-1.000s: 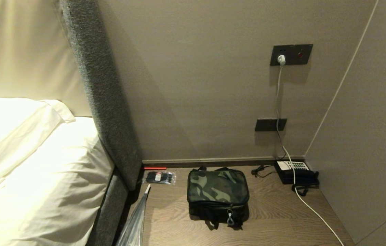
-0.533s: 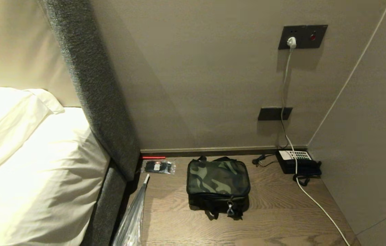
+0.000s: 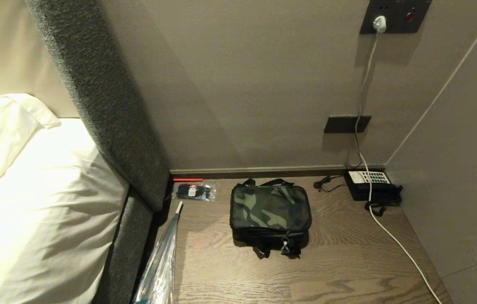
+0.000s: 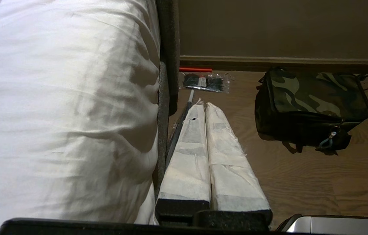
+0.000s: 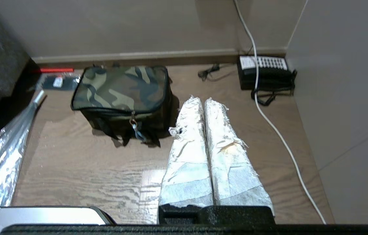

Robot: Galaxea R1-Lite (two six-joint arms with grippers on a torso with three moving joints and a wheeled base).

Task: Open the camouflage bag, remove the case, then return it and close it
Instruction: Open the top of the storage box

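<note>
The camouflage bag (image 3: 269, 211) (image 4: 314, 98) (image 5: 121, 89) sits zipped shut on the wooden floor (image 3: 348, 261) near the back wall, its ring pull (image 3: 284, 247) hanging at the front. The case is hidden. Neither arm shows in the head view. My left gripper (image 4: 204, 105) is shut and empty, hovering near the bed's edge, well left of the bag. My right gripper (image 5: 202, 100) is shut and empty too, just right of the bag's front corner and apart from it.
A black desk phone (image 3: 371, 185) with a white cable (image 3: 394, 240) sits at the back right corner. A clear plastic bag (image 3: 193, 191) and a red stick (image 3: 186, 179) lie by the grey headboard (image 3: 107, 118). A plastic-wrapped umbrella (image 3: 160, 266) leans along the bed (image 3: 31, 202).
The whole head view has shifted: the camera has tilted down, so the bag, phone and sockets sit higher in the picture. Nothing on the floor has moved.
</note>
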